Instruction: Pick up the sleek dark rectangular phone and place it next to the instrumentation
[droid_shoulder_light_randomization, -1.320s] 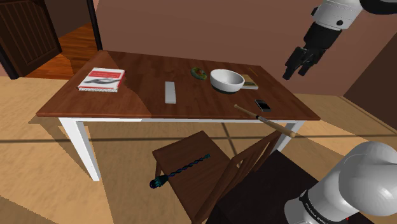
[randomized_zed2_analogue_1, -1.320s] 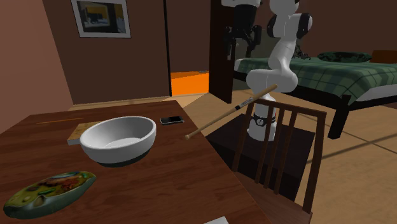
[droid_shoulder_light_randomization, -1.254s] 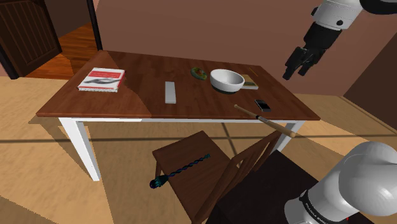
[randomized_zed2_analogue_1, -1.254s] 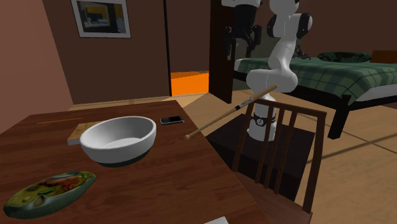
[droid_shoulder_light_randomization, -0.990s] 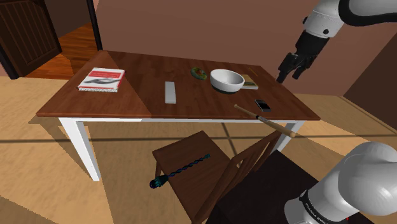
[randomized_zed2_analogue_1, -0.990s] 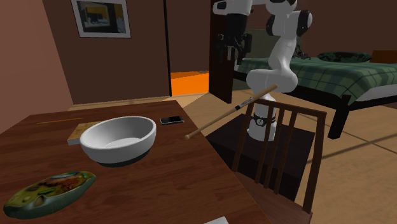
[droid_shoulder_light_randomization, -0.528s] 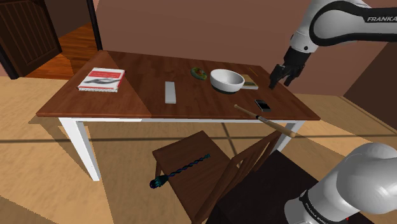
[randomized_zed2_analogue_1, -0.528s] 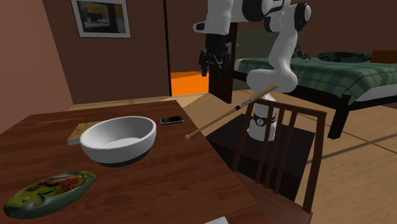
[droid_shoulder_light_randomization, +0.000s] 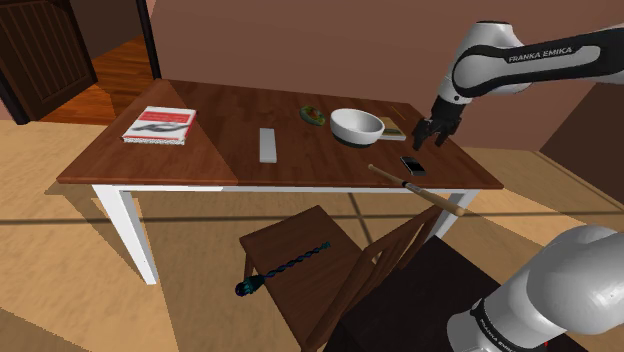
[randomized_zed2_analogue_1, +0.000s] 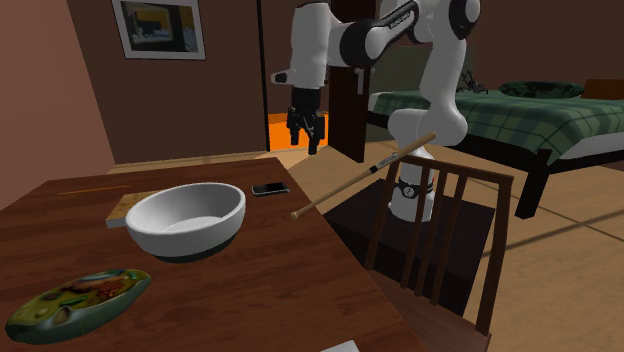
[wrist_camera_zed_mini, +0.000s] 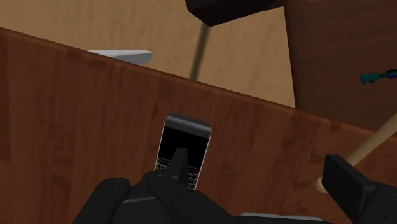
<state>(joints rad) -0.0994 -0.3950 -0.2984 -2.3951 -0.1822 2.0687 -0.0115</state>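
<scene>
One target, nothing held yet. Shoulder view, left to right: pale flat bar (droid_shoulder_light_randomization: 268, 145) mid-table, probably your drop-off reference; white bowl (droid_shoulder_light_randomization: 357, 125); then the phone (droid_shoulder_light_randomization: 412, 164), flat on the table (droid_shoulder_light_randomization: 200, 155) near its edge, close to the wooden stick (droid_shoulder_light_randomization: 415, 187). The gripper (droid_shoulder_light_randomization: 428, 143) hangs above it, jaws spread wide and empty. I'd say it's staged for descent but not centred, since the wrist view puts the phone behind one finger. Phone: slim black slab, glossy screen, pale rim, small keypad at one end.
</scene>
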